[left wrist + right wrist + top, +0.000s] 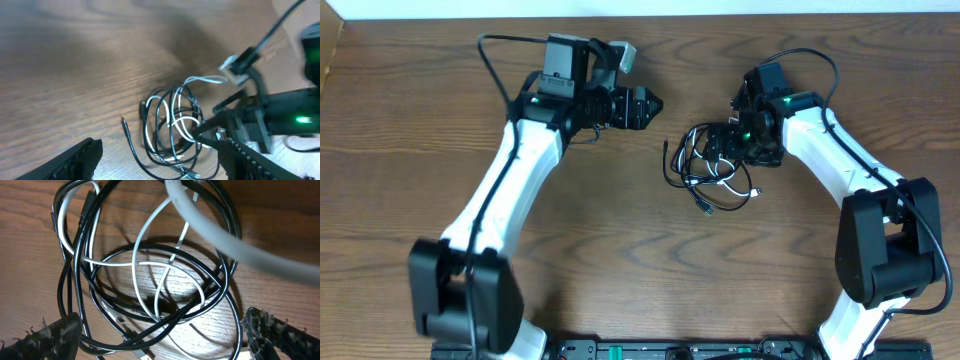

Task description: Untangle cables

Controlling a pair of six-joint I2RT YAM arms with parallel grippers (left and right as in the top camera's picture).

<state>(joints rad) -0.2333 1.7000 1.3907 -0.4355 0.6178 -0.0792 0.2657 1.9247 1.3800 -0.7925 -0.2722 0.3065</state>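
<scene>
The cables (pixel 705 172) lie in one tangled bunch on the wooden table, right of centre: black loops wound with a thin white cord. My right gripper (pixel 725 150) hangs low over the bunch's right side. In the right wrist view it (pixel 162 342) is open, its fingers standing either side of the crossing loops (pixel 157 324) and holding nothing. My left gripper (pixel 650 103) is up and to the left of the bunch, apart from it. In the left wrist view it (pixel 160 165) is open and empty, with the tangle (pixel 176 120) ahead of it.
A blurred white cord (pixel 225 240) belonging to the bunch crosses the top of the right wrist view. The right arm (pixel 280 107) fills the right side of the left wrist view. Bare wooden table (pixel 620 250) lies in front of the bunch.
</scene>
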